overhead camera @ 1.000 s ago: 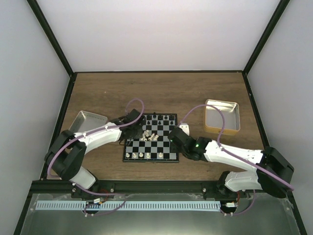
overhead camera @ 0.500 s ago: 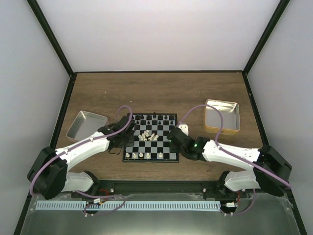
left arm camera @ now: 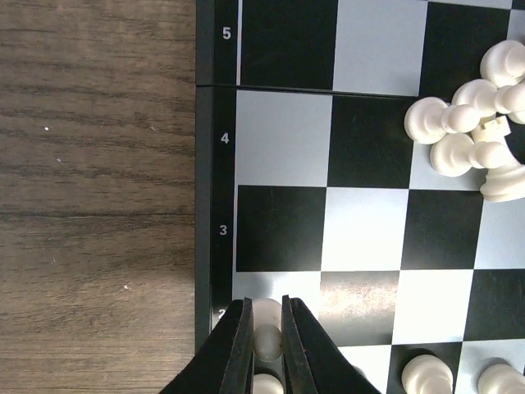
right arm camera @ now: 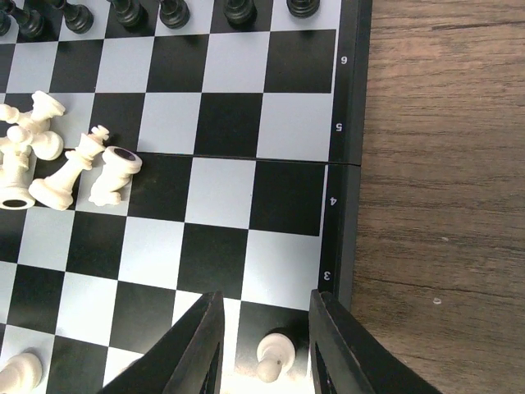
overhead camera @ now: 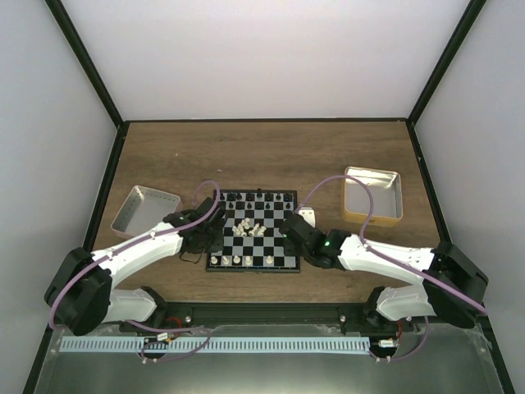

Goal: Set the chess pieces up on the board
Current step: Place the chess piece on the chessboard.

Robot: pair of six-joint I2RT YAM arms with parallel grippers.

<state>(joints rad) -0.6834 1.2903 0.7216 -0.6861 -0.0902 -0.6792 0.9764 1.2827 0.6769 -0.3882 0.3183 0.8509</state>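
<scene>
Wooden table (overhead camera: 271, 156) bears chequered board (left arm camera: 283, 226), cream pieces (left arm camera: 472, 135) toppled.

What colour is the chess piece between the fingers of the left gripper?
The chess piece is cream-white; the left wrist view shows it best.

White-shelled left arm (overhead camera: 135, 250) and right arm (overhead camera: 385, 258), black joint housings, bulky black shoulders (overhead camera: 78, 291) at 7 and 5 o'clock. Lilac cable (overhead camera: 328, 180) loops along each. Green LED (overhead camera: 328, 241) on right wrist. Left gripper (left arm camera: 265, 302), right gripper (right arm camera: 265, 295): matte black tapered fingers.
</scene>
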